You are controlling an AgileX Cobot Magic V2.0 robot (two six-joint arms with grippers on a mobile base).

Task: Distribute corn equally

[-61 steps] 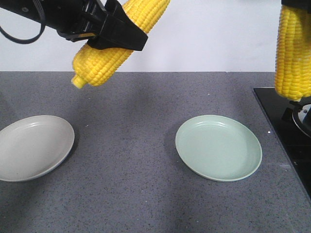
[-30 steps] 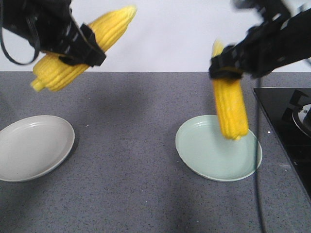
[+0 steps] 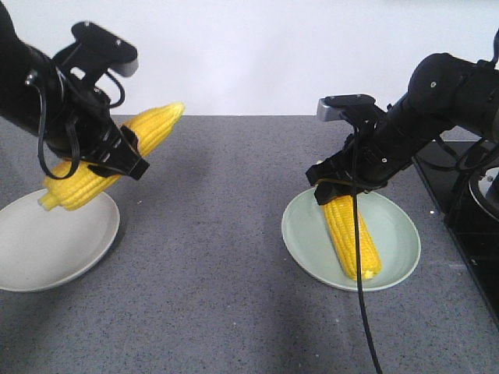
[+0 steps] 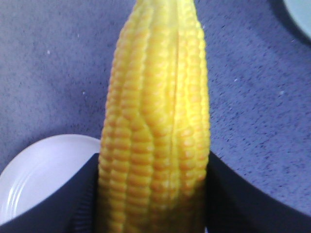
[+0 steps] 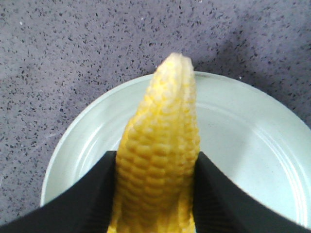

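Two robot arms each clamp a corn cob: the right gripper [image 3: 337, 189] rests its corn [image 3: 352, 238] on the green plate [image 3: 398, 265], while the left gripper [image 3: 113, 156] holds its tilted corn [image 3: 101, 167] above the beige plate's [image 3: 47, 257] edge, where letting go now might roll it onto the counter [image 3: 210, 312].

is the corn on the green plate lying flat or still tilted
Tilted: the corn slants, lower end on the green plate, upper end clamped in the right gripper.

2 yellow corn cobs [image 3: 113, 157] [image 3: 351, 234], tilted, held
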